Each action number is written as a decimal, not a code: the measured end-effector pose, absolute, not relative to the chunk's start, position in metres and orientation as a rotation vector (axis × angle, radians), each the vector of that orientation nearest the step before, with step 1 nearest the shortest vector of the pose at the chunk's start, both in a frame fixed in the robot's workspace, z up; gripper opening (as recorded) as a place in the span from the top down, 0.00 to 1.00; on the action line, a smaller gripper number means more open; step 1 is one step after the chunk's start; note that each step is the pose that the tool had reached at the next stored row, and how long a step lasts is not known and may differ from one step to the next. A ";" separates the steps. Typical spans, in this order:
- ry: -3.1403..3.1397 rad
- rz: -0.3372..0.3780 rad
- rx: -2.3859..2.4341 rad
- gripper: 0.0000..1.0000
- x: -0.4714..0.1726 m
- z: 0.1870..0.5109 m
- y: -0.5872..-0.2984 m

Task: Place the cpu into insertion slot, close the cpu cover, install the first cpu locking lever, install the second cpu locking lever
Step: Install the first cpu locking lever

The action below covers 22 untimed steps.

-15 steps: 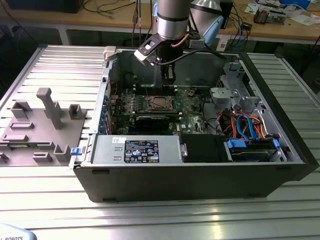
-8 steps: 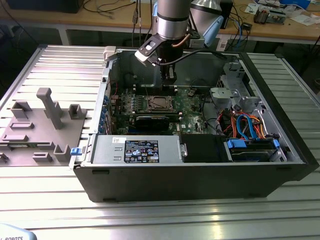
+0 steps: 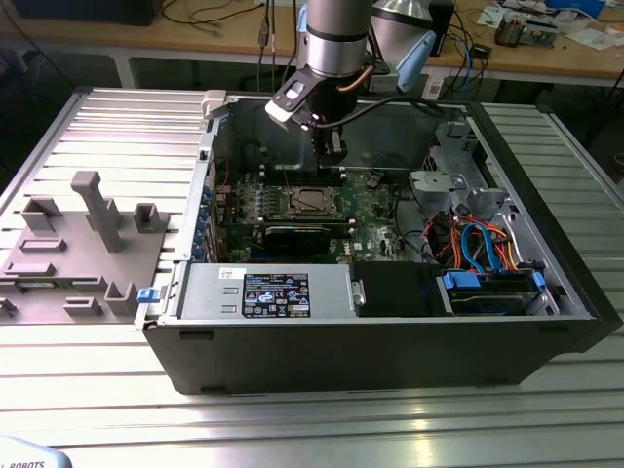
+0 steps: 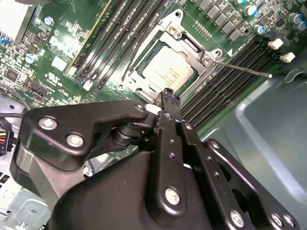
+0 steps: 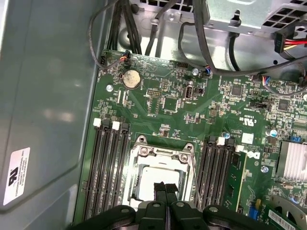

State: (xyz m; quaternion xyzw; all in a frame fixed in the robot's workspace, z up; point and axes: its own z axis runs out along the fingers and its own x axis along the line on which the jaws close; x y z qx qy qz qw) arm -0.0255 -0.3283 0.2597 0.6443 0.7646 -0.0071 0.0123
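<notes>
The cpu [image 4: 165, 72] lies flat in the insertion slot [image 4: 144, 84] of the green motherboard, its pale face showing through the window of the cpu cover [image 4: 192, 51], which lies down over it. In the first wrist view the cpu [image 5: 149, 178] sits framed by the cover [image 5: 163, 154]. A thin metal locking lever [image 4: 244, 68] sticks out from the socket's corner across the memory slots; a second lever [image 5: 195, 184] runs beside the socket. My gripper [image 4: 169, 94] hovers just above the socket's edge, fingers shut together with nothing between them. In the exterior view the gripper [image 3: 331, 148] hangs over the socket [image 3: 310, 200].
Black memory slots [image 5: 108, 167] flank the socket on both sides. Cables [image 5: 192, 52] hang along the board's far edge by the case wall. A drive cage with coloured cables [image 3: 478, 244] and a power supply [image 3: 273, 291] fill the case. Grey fixtures [image 3: 93, 224] stand at the exterior view's left.
</notes>
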 end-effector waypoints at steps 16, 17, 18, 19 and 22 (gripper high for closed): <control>2.462 -0.021 1.910 0.89 -0.026 0.260 -0.328; 2.471 -0.021 1.898 0.89 -0.026 0.260 -0.328; 2.476 -0.021 1.891 0.89 -0.026 0.260 -0.328; 2.481 -0.021 1.886 0.89 -0.026 0.260 -0.328; 2.497 -0.020 1.863 0.89 -0.026 0.260 -0.328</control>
